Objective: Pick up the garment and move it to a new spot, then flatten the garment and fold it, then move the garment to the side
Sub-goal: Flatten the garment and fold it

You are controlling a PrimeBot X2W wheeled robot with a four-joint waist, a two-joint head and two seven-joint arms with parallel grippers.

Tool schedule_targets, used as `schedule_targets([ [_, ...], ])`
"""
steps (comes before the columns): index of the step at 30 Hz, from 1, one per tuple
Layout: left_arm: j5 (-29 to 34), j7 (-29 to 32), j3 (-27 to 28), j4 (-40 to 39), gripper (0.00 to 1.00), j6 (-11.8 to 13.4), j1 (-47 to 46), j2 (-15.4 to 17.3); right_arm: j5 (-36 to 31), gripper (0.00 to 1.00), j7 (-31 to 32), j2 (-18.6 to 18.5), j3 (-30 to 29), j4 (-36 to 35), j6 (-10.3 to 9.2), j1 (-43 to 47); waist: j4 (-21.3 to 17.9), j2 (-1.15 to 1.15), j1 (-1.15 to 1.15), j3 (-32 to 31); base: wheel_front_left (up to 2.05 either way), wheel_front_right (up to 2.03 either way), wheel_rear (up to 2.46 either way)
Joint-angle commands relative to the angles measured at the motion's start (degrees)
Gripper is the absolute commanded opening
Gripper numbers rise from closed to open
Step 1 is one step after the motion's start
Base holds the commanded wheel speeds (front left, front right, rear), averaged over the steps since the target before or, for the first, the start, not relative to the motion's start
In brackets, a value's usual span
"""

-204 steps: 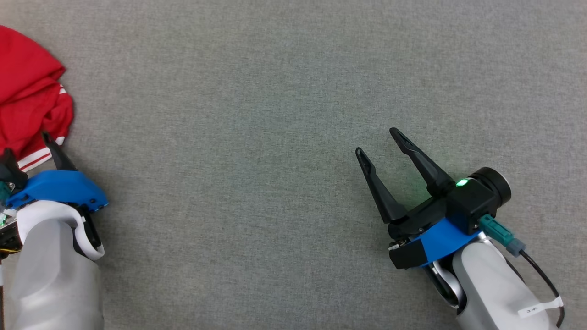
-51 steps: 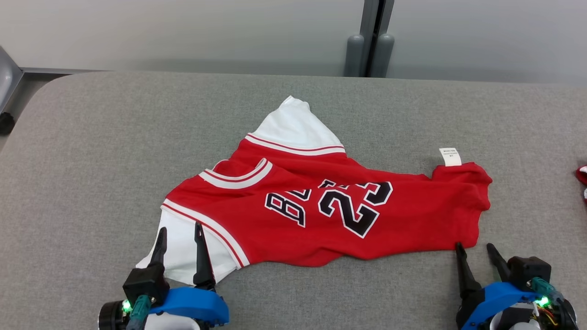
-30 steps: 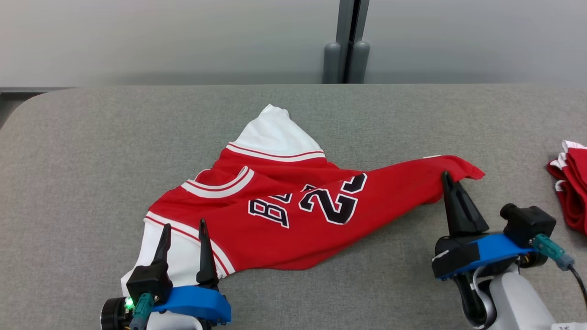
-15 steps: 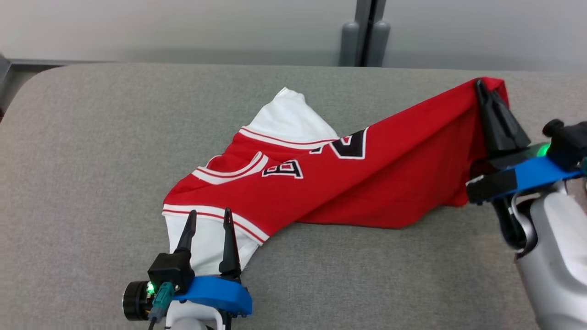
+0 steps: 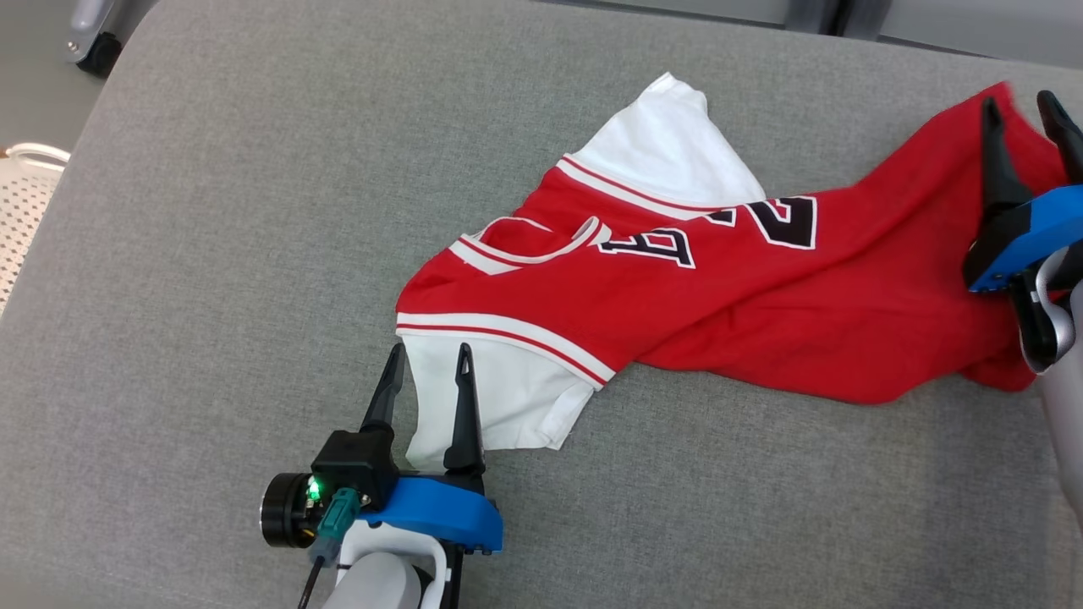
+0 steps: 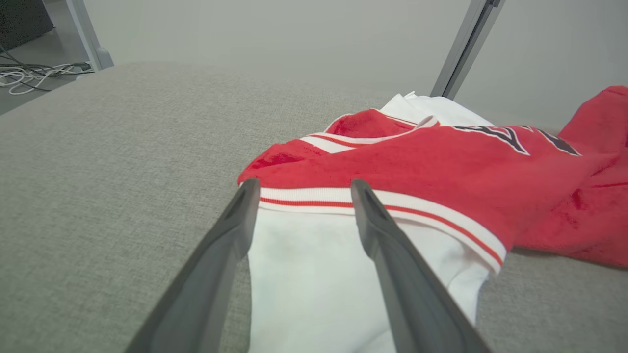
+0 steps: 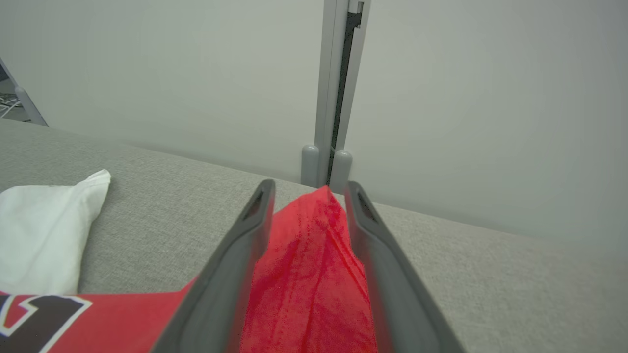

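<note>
The garment (image 5: 761, 288) is a red jersey with white sleeves and black numbers, lying rumpled across the grey table. My left gripper (image 5: 429, 364) is open at the near white sleeve (image 5: 499, 397), one finger on each side of the sleeve's left edge; the left wrist view shows the same sleeve (image 6: 304, 274) between the fingers of that gripper (image 6: 304, 185). At the far right my right gripper (image 5: 1018, 106) is open, a ridge of the red hem (image 7: 304, 274) standing loose between its parted fingers (image 7: 309, 186).
The padded grey table (image 5: 211, 254) has bare room left of the jersey and in front of it. A grey post (image 7: 333, 98) stands against the wall behind the far edge. A white perforated thing (image 5: 21, 211) sits beyond the left edge.
My right gripper was shut on the red hem and held it up; its jaws have now parted and the hem has sunk. The camera has turned; the left gripper keeps its place at the sleeve.
</note>
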Motion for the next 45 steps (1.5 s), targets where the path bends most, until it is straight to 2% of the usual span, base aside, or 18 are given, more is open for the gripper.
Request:
schedule_targets([
  [1,-0.16,-0.16,-0.08,-0.31,1.00,0.45,-0.64,-0.07,-0.59,1.00,-0.26,0.45,-0.14,0.94,0.01,-1.50,0.48,-0.02,-0.02,0.64,0.00,0.00,0.00],
  [5,0.06,-0.16,0.61,-0.02,1.00,0.53,-0.46,-0.09,-0.17,1.00,-0.36,1.90,0.31,1.04,0.01,0.06,-1.68,-0.02,-0.02,0.12,0.00,0.00,0.00],
  [17,1.33,-0.16,1.96,0.95,1.00,-0.57,-0.97,-0.05,7.80,1.00,-0.39,4.81,1.54,-12.90,0.01,17.07,-8.79,-0.02,-0.02,-3.16,0.00,0.00,0.00],
  [23,1.88,-0.16,3.31,1.68,1.00,-1.15,0.41,-0.05,10.02,1.00,-0.39,7.06,2.56,-16.65,0.01,24.99,-10.95,-0.02,-0.02,-4.77,0.00,0.00,0.00],
  [30,2.37,-0.16,3.56,2.08,1.00,-1.77,0.73,-0.04,10.58,1.00,-0.40,8.17,3.85,-17.36,0.01,26.98,-11.39,-0.02,-0.02,-4.95,0.00,0.00,0.00],
  [43,2.29,-0.16,3.24,1.93,1.00,-1.80,0.67,-0.05,11.98,1.00,-0.40,8.72,4.27,-14.85,0.01,24.04,-8.91,-0.02,-0.02,-4.00,0.00,0.00,0.00],
  [45,2.25,-0.16,3.12,1.78,1.00,-1.77,0.40,-0.05,12.56,0.50,-0.40,8.77,4.75,-14.45,0.01,23.59,-8.59,-0.02,-0.02,-3.69,0.00,0.00,0.00],
])
